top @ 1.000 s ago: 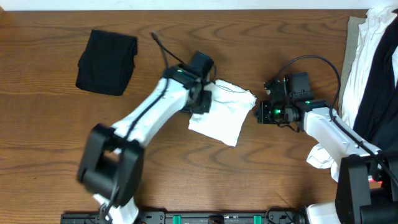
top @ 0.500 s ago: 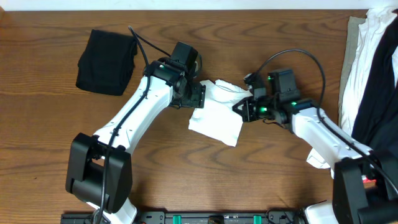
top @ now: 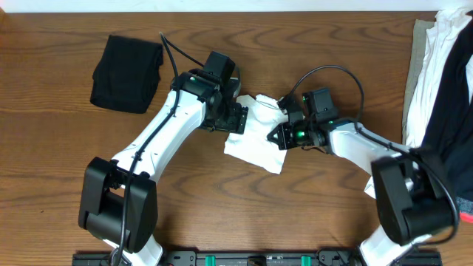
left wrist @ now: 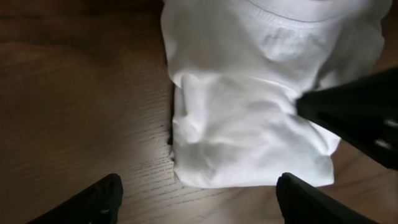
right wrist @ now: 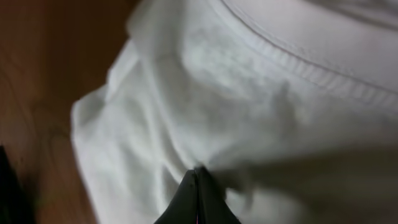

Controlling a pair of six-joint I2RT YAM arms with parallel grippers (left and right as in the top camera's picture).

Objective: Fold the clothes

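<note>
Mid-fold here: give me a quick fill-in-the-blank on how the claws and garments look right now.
1. The left claw is ____, its fingers spread wide at the edge of the white T-shirt.
2. The right claw is ____, its tips against the white T-shirt.
3. The folded garment lying apart at the upper left of the overhead view is ____ in colour.
Missing words: open; shut; black.
</note>
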